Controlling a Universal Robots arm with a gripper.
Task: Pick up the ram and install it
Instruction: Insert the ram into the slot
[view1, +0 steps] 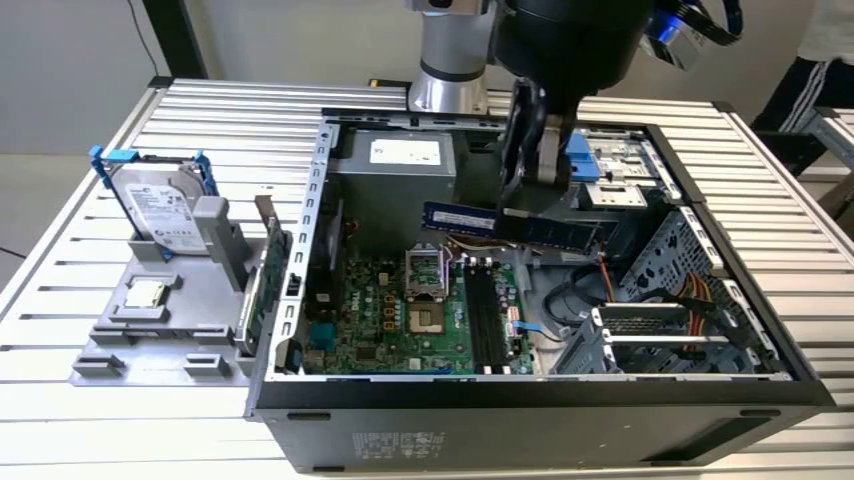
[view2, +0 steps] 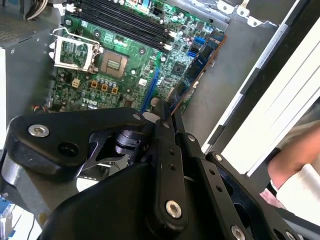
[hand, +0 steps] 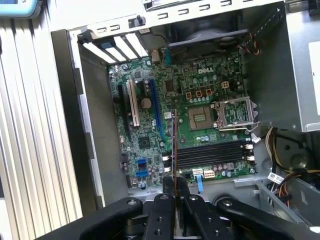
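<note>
- The black two-fingered gripper (view1: 525, 205) is clamping mid-length on the long, thin dark-blue ram stick (view1: 461, 214), hovering over the open dark-grey metal computer case (view1: 534, 415).
- The stick is lying crosswise to the black memory slots (view1: 483, 315); seating well is likely requiring parallel alignment and even pressure.

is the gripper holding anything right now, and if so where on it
Yes. The gripper holds the ram, pinched near the middle of its length at the upper long edge, with both ends sticking out free.
</note>
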